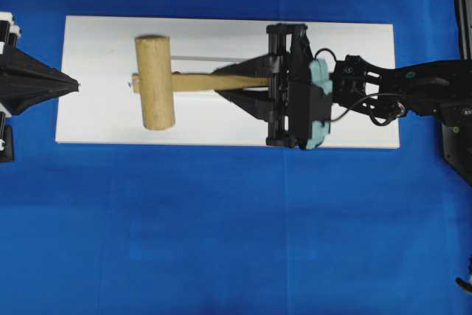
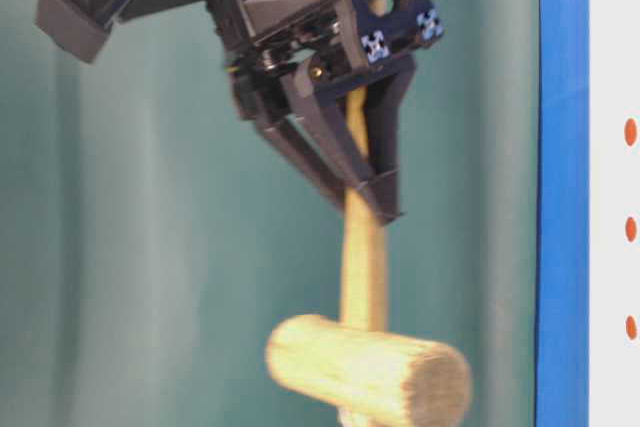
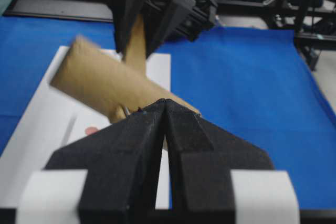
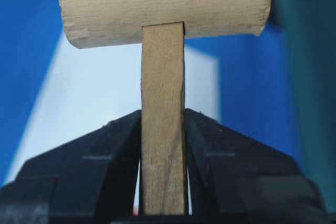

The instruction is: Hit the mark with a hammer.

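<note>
1. Wooden and pale, the hammer (image 1: pixel 156 82), a mallet with a thick cylindrical head and long flat handle, hangs over the white rectangular board (image 1: pixel 96 42), its head toward the board's left end.
2. Its handle's far end sticks out past the right gripper's fingers; the table-level view is blurred and cuts off the head's underside.
3. Black fingers (image 4: pixel 113 145) of the right gripper clamp the handle on both flat sides.
4. Left gripper (image 1: pixel 76 85), at the board's left edge, is pressed together, holding nothing.
5. Blue cloth (image 1: pixel 221 241) covers the table.
</note>
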Action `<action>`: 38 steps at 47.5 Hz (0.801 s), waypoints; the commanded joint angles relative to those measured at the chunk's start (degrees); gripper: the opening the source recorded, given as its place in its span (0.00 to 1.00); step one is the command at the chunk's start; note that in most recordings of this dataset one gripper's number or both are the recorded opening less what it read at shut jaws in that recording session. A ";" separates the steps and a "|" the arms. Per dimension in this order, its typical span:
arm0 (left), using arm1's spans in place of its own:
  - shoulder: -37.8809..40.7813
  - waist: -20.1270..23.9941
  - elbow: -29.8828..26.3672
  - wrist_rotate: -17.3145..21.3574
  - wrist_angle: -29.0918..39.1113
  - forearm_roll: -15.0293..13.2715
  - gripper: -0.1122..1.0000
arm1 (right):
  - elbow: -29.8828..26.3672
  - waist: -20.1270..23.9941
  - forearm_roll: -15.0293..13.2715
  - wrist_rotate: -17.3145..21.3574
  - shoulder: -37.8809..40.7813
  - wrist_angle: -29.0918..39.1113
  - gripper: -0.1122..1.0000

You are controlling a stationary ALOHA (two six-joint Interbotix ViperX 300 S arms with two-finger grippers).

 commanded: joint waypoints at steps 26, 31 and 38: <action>0.26 -0.09 -0.70 -0.79 -2.02 -0.18 0.10 | -1.14 1.49 -0.18 -27.07 -1.85 -9.67 0.19; 0.18 -0.09 -0.70 -0.79 -2.20 -0.26 0.10 | -1.05 1.49 -0.18 -27.07 -1.85 -9.67 0.19; 0.26 -0.09 -0.70 -1.05 -2.46 -0.26 0.11 | -1.23 1.49 -0.09 -27.16 -1.85 -9.67 0.19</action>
